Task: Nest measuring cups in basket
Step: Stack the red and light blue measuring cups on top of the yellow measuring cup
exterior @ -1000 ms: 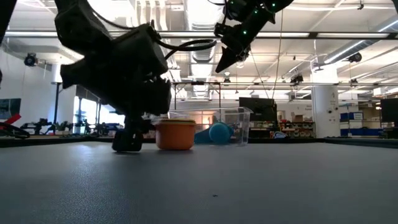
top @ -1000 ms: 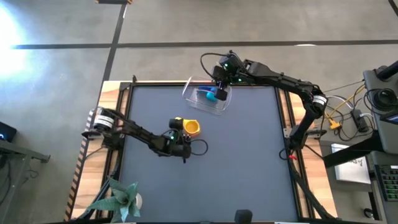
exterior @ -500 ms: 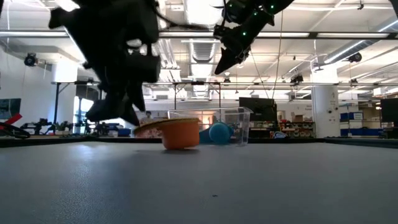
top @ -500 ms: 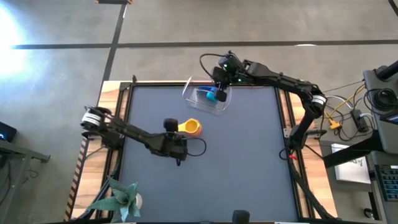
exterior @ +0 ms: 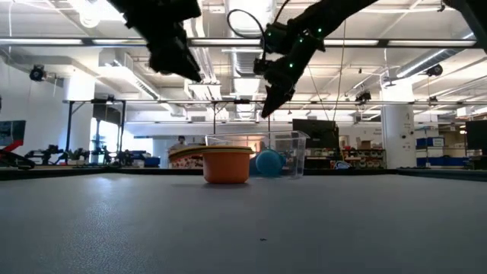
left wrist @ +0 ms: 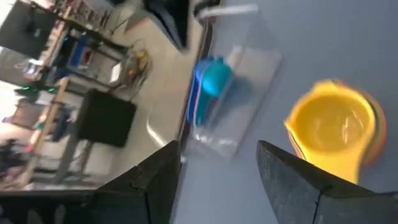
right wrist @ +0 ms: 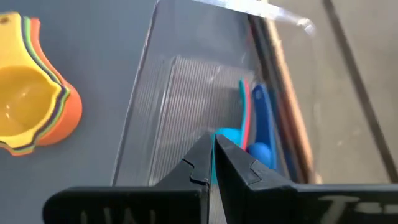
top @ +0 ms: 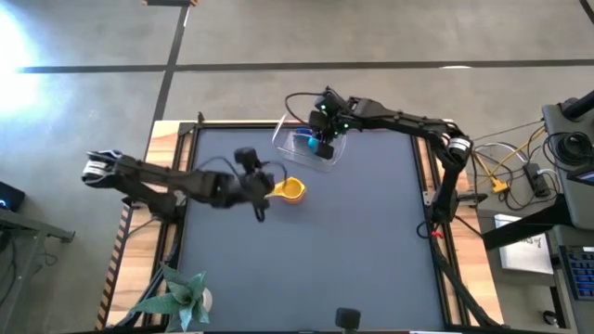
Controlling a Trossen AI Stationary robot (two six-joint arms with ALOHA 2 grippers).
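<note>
Nested cup stack (top: 290,189) beside left end effector (top: 262,188)

**Four cameras, one table**

The high view looks straight down on the whole table (top: 371,241) from well above. The low view sits at tabletop height, facing level across it into the room. Each wrist view looks forward past its own arm's fingers, close over the table. All four take in the basket (top: 295,139) and the stacked cups (exterior: 226,164).
</note>
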